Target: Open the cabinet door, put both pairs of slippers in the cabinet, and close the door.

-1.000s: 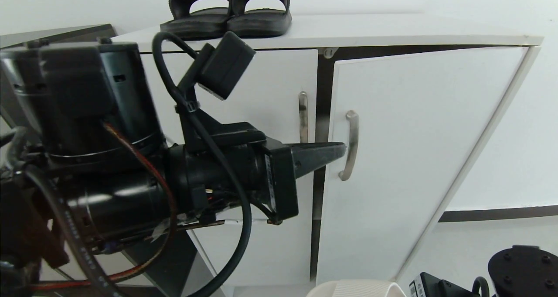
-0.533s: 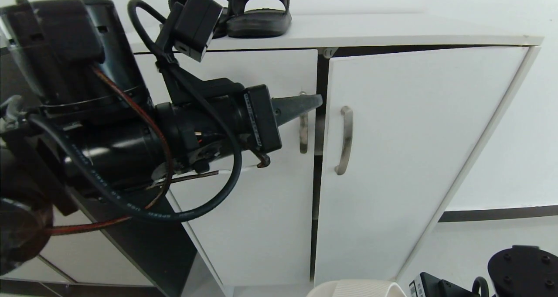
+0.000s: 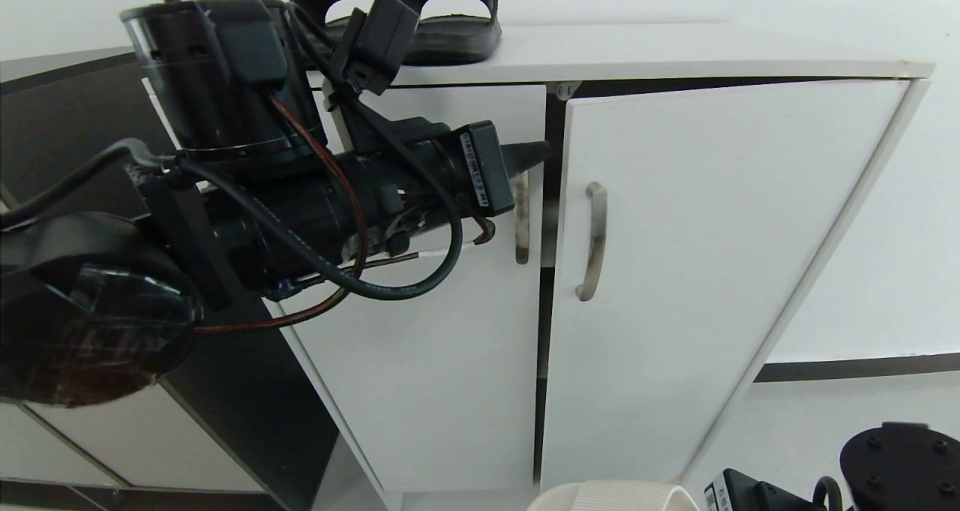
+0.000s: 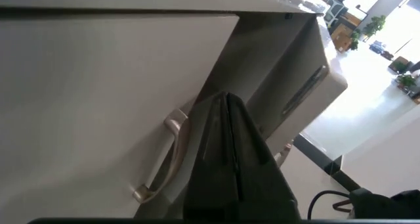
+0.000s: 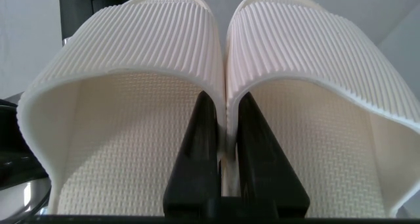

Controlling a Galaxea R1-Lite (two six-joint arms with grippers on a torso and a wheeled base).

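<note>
Right door (image 3: 712,271) of cabinet (image 3: 675,49) stands slightly ajar, with a dark gap between it and left door (image 3: 435,361). Black slippers (image 3: 450,23) sit side by side on the cabinet top. White slippers (image 5: 210,86) are pressed together in my right gripper (image 5: 226,106), jaws clamped on their two adjoining inner walls. My left gripper (image 3: 536,154), jaws together, points at the gap, tip just by the top of left handle (image 3: 522,226). Right handle (image 3: 594,241) is untouched.
</note>
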